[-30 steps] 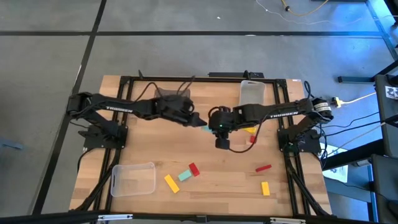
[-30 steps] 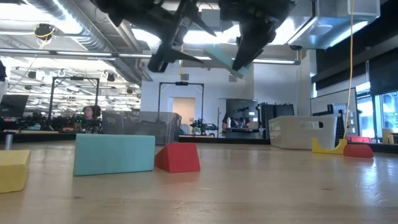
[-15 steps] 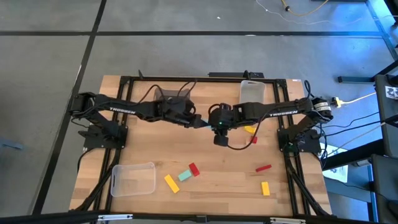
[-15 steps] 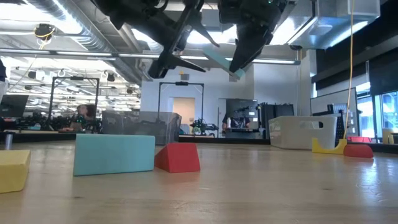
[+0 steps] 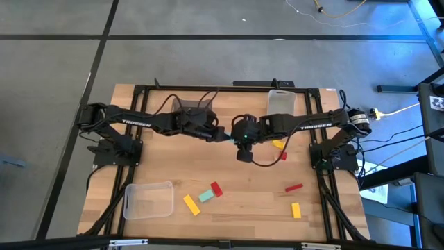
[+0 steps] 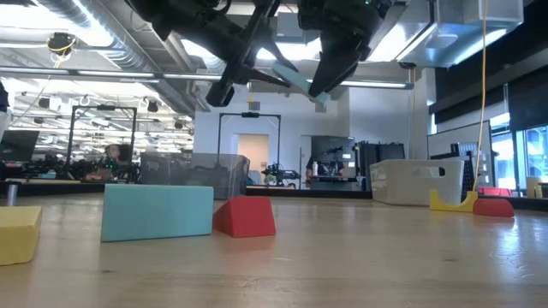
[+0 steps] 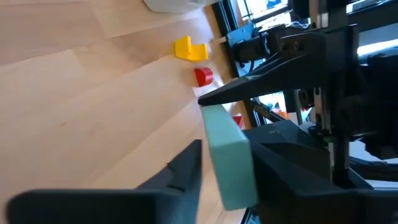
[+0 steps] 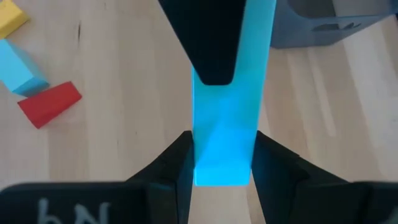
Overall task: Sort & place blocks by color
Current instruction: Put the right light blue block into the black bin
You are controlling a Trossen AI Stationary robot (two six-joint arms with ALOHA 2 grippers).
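Observation:
A mint green block [image 5: 228, 139] hangs in the air above the table's middle, between my two grippers. My left gripper [image 5: 221, 135] comes from the table's left and is shut on the block's left end. My right gripper [image 5: 236, 139] comes from the right and is shut on the other end. The low view shows the block [image 6: 296, 80] tilted high above the wood. On the table lie a yellow block [image 5: 191, 204], a mint block [image 5: 207, 196] and a red block [image 5: 216, 189] near the front, and a red [image 5: 293, 187] and a yellow block [image 5: 296, 210] at the front right. My left gripper pinches the block's left end [image 7: 219, 134] between its two fingers, one finger [image 8: 211, 43] lying on a broad face. The fingers come from the table's left, slanting a little down, along the block. The block is clear of the table. My right gripper pinches the block's two long sides [image 8: 222, 158] near its right end between its two fingers [image 8: 177, 163]. The fingers slant down from the table's right. The block is lifted clear and tilted, its free part reaching toward my left gripper.
A clear bin [image 5: 148, 200] stands at the front left, a dark bin [image 5: 191, 107] at the far middle, and a pale bin [image 5: 281, 103] at the far right. A yellow piece [image 5: 278, 144] and a red piece [image 5: 282, 155] lie below my right arm.
My left gripper's fingers, spread wide on either side of the block's left end a second ago, have shut on it. The block stays in the air in my right gripper.

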